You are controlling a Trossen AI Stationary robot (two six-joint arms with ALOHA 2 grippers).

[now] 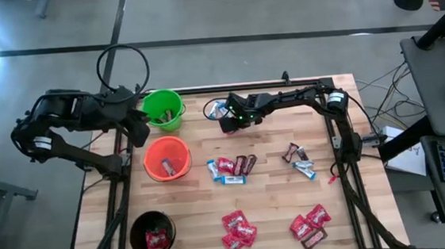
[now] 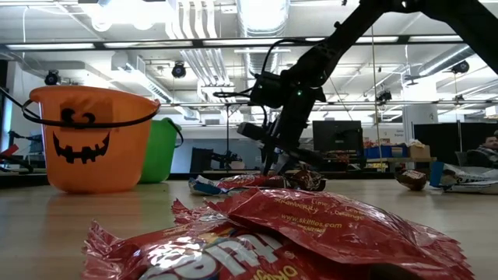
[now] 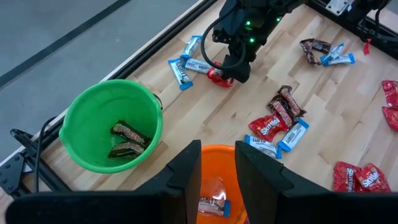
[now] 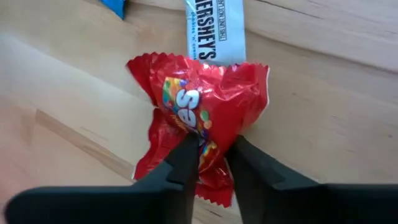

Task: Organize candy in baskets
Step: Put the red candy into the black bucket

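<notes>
Wooden table point(image 1: 268, 192): 3 baskets point(image 1: 166, 157); right tool point(image 4: 211, 163) pinches 1 red candy point(image 4: 202, 112); left tool point(image 3: 217, 168) narrow.

Glossy, crinkled red Skittles wrapper point(image 4: 202, 118) on the pale, matt wooden table point(image 4: 323, 112); smooth white Hershey's wrapper point(image 4: 216, 31) beside it. The green bucket point(image 3: 112, 124) and orange bucket point(image 2: 92, 136) look smooth plastic.

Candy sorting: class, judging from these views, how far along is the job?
Done: a few candies lie in the green basket, orange basket and black basket. In hand: the right gripper pinches a red candy. Left: many loose candies on the table.
</notes>
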